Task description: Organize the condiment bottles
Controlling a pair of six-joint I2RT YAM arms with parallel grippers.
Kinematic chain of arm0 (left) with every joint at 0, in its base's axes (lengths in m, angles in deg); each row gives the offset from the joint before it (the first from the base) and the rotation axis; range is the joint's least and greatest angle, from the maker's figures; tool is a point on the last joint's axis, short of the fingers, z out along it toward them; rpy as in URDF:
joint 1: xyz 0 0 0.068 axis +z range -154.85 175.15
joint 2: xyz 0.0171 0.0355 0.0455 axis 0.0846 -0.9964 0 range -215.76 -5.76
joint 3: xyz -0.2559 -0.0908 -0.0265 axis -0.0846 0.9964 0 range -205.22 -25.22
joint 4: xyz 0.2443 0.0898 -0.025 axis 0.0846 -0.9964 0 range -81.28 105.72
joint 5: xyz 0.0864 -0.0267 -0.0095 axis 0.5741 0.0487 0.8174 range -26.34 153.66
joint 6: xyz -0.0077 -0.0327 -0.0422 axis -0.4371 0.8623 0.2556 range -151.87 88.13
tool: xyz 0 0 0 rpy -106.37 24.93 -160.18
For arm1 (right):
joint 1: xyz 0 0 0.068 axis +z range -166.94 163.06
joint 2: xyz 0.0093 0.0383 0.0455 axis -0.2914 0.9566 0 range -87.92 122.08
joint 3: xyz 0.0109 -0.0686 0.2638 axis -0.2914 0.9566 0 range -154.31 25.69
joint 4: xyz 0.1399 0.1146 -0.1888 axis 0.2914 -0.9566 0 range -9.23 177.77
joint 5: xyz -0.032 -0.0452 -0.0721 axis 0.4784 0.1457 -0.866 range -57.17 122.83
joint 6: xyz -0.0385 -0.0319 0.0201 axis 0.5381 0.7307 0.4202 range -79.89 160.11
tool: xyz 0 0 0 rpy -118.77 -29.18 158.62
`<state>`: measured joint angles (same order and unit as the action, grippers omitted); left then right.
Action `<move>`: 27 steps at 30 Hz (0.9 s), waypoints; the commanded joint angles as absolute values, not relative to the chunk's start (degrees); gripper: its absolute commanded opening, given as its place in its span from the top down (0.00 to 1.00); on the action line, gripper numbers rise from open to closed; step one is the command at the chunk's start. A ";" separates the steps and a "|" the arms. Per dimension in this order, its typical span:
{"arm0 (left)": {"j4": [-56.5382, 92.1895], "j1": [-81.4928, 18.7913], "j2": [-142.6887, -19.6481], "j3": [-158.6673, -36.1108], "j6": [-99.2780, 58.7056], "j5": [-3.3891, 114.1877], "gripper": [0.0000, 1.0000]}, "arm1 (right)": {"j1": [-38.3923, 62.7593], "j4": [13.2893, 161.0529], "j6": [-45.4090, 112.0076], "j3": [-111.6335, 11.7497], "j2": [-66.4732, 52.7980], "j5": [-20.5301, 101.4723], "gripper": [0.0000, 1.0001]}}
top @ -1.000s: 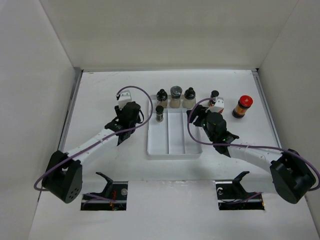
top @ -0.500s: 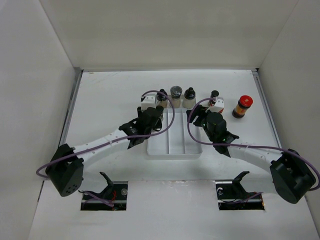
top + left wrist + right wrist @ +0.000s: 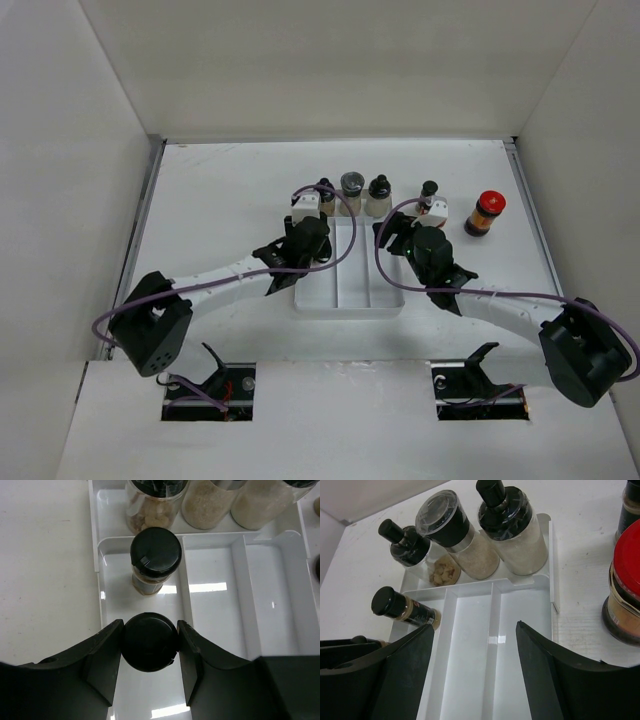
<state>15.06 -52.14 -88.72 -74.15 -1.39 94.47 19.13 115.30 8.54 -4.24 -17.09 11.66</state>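
Observation:
My left gripper [image 3: 150, 628] is shut on the black cap of a slim dark vial [image 3: 150, 642], held over the left compartment of the white tray [image 3: 215, 605]. Just beyond it, a second black-capped vial [image 3: 155, 557] stands in that same compartment. Three bottles fill the tray's back section: a black-capped shaker [image 3: 410, 547], a grey-lidded jar [image 3: 452, 530] and a second black-capped shaker [image 3: 512, 525]. My right gripper [image 3: 474, 627] hangs open and empty over the tray's right side. To the right of the tray stand a red-capped jar [image 3: 487, 212] and another slim vial [image 3: 429, 190].
The tray [image 3: 365, 280] lies mid-table between the two arms. White walls close in the table on the left, back and right. The left arm [image 3: 220, 275] crosses the table's left part diagonally, and its purple cable loops over the tray's back row.
The left arm has swung right from beside the tray to over its left compartment, carrying the vial. The right gripper has opened slightly wider without shifting place.

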 commanded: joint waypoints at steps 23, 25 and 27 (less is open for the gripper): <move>31.78 -52.36 -80.93 -65.67 -3.39 95.82 0.20 | 17.29 108.35 9.00 -6.65 -26.83 5.06 0.54; 37.93 -51.74 -77.24 -62.15 -3.74 96.27 0.20 | 15.37 104.49 9.09 -7.44 -28.58 4.36 0.68; 43.82 -50.87 -74.07 -58.99 -3.83 96.97 0.20 | 12.82 99.66 9.18 -9.10 -29.90 3.57 0.73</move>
<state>30.73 -51.83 -79.45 -61.82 -2.83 95.04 15.55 105.61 8.93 -5.18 -27.49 6.92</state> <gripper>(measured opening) 0.798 0.286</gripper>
